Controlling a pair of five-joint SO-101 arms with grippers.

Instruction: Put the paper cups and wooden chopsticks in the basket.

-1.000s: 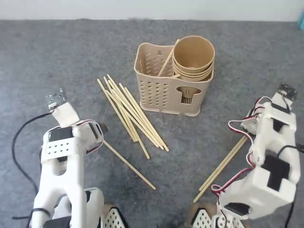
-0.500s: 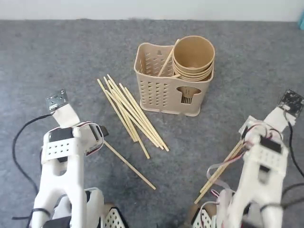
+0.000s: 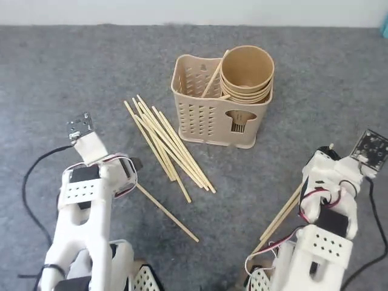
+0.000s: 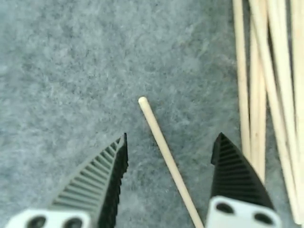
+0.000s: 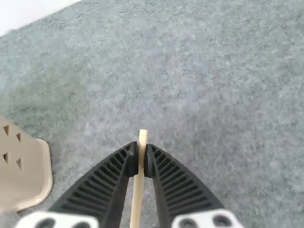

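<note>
Beige perforated basket (image 3: 209, 118): stands upright, holds a nested stack of brown paper cups (image 3: 247, 73) in one compartment and a slanted chopstick (image 3: 213, 76) in the other. Just beside it, flat on the carpet, a loose chopstick bundle (image 3: 167, 142); nearby, a single chopstick (image 3: 167, 212). Well apart, a chopstick pair (image 3: 282, 215), one end pinched by the right gripper (image 5: 141, 152).

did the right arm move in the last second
Yes. In the high view the right arm has lifted, its fingers shut on a chopstick.
</note>
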